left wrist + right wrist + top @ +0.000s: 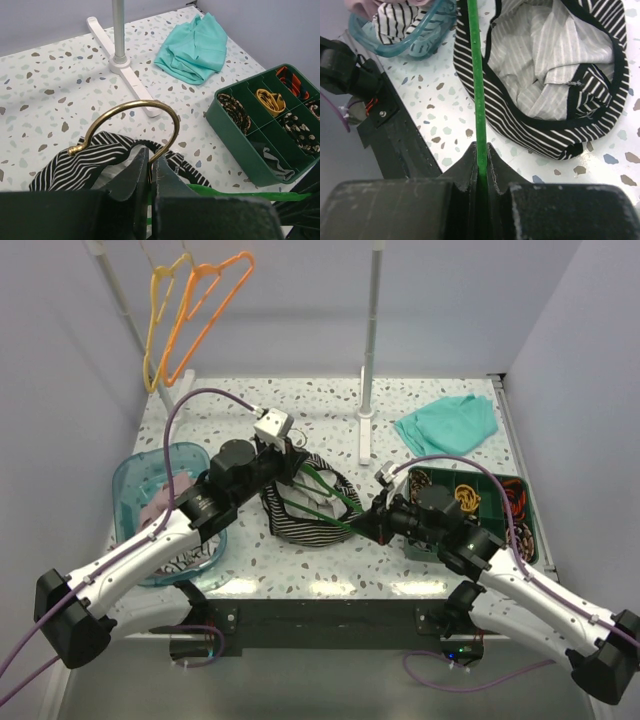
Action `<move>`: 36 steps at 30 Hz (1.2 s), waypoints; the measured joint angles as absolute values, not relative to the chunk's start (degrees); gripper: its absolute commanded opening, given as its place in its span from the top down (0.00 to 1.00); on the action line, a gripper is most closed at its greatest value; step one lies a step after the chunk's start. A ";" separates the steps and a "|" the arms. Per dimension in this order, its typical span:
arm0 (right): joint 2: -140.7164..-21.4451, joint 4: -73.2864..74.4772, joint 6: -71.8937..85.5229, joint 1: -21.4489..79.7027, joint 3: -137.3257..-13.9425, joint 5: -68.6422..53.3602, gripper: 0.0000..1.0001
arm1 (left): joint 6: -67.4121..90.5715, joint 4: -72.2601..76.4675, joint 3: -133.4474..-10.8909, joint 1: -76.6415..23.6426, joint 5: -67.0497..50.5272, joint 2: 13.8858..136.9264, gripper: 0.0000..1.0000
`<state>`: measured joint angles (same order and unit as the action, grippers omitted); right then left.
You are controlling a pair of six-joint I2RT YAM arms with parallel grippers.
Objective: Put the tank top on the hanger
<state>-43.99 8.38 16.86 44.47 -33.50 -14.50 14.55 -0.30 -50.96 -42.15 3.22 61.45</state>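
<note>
The striped tank top [300, 518] lies bunched in the middle of the table, with the green hanger [325, 490] held above its opening. My left gripper [290, 462] is over the top's far side. In the left wrist view it [151, 159] is shut on the stem of the hanger's brass hook [135, 102], which arches over the striped fabric [75, 162]. My right gripper [365, 523] is at the top's near right. In the right wrist view it [482, 147] is shut on the hanger's green bar [474, 75], beside the tank top [495, 115].
A teal cloth [447, 423] lies at the back right. A green compartment tray [525, 505] of small items sits behind my right arm. A blue basket [135, 475] of clothes stands at the left. A rack pole [370, 340] rises behind the top. Orange [205, 310] and yellow [158, 310] hangers hang at the back left.
</note>
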 measured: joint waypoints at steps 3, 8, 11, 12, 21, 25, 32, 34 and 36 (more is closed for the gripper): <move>-45.28 8.14 17.17 44.60 -33.50 -12.45 0.70 | 14.37 -0.93 -50.98 -42.15 4.21 61.45 1.00; -46.72 8.32 18.61 44.56 -33.52 -6.96 0.40 | 12.34 -4.16 -50.98 -42.15 6.02 61.45 1.00; -46.59 8.88 19.46 44.56 -33.69 -4.08 0.39 | 11.40 -5.69 -50.98 -42.15 6.90 61.45 1.00; -46.35 9.30 19.68 44.56 -33.78 -3.25 0.39 | 11.31 -5.78 -50.98 -42.15 7.09 61.45 1.00; -44.71 14.35 25.50 42.81 -36.42 10.81 0.43 | 10.57 -7.40 -50.98 -42.15 8.12 61.34 1.00; -52.38 13.91 27.88 38.28 -38.87 9.23 0.48 | 10.07 -8.47 -50.98 -42.15 8.14 60.80 1.00; -70.04 10.87 31.05 32.14 -42.85 2.92 0.50 | 9.82 -9.93 -50.98 -42.15 8.36 58.24 1.00; -73.45 9.47 31.53 31.57 -43.72 1.83 0.49 | 9.80 -10.20 -50.98 -42.17 8.43 57.60 1.00; -76.58 7.92 31.92 31.22 -44.64 0.43 0.50 | 9.82 -10.44 -50.98 -42.17 8.51 57.28 1.00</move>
